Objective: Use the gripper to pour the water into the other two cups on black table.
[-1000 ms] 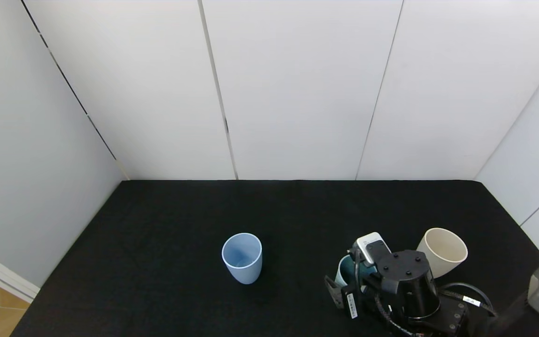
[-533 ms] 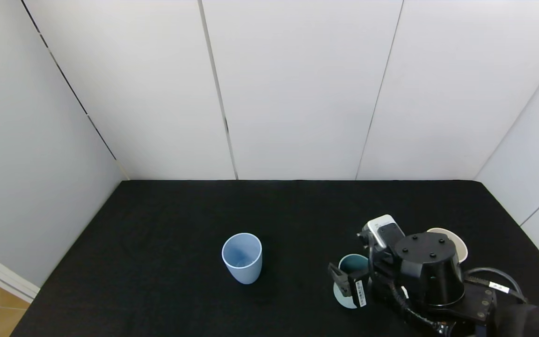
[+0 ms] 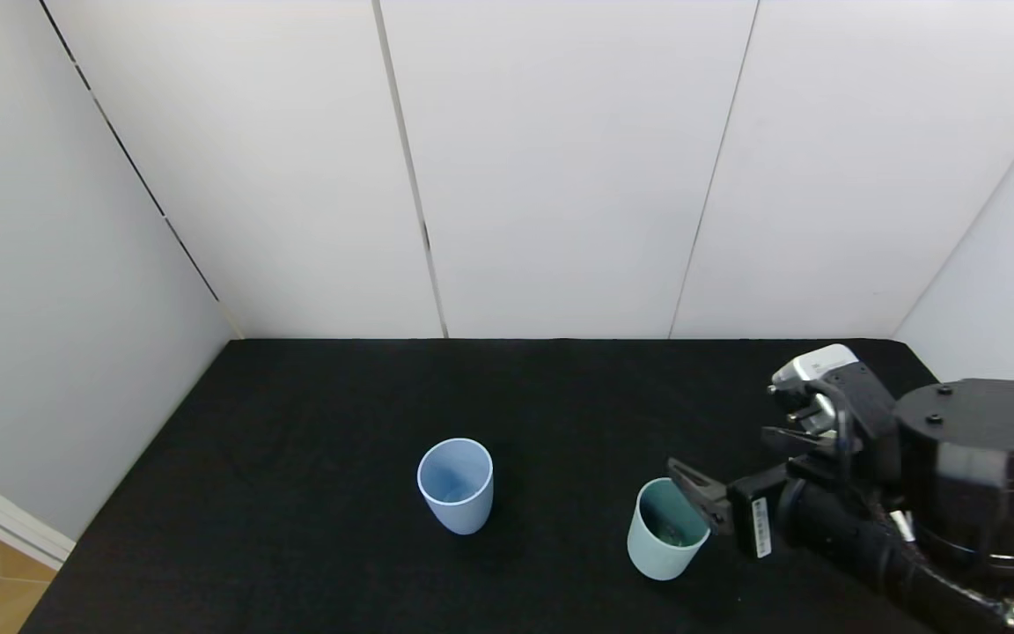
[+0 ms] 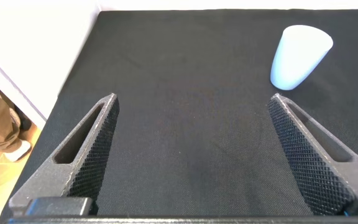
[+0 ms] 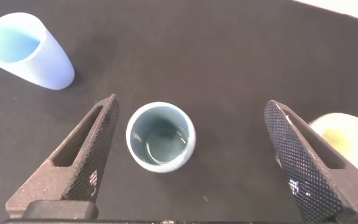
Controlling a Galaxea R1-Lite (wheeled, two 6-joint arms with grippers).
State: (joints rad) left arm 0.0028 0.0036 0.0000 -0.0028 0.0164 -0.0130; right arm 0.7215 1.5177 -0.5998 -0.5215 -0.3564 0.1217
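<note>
The teal cup (image 3: 665, 539) stands upright on the black table (image 3: 340, 396), at the front right. In the right wrist view the teal cup (image 5: 161, 137) holds water (image 5: 160, 142) that glints inside. My right gripper (image 3: 722, 449) is open and empty, raised above the cup and slightly to its right; its jaws (image 5: 191, 102) stand wide apart. The light blue cup (image 3: 455, 484) stands upright near the table's middle. The cream cup (image 5: 344, 134) shows only in the right wrist view, partly behind a finger; my arm hides it in the head view. My left gripper (image 4: 193, 98) is open over bare cloth.
White wall panels (image 3: 560, 176) border the table at the back and on both sides. The light blue cup (image 4: 300, 56) lies beyond my left gripper's fingers. The table's left edge (image 4: 73, 81) drops to a wood floor.
My right gripper has opened off the teal cup, risen and drawn back to the right. The teal cup now stands alone on the table. My arm now hides the cream cup.
</note>
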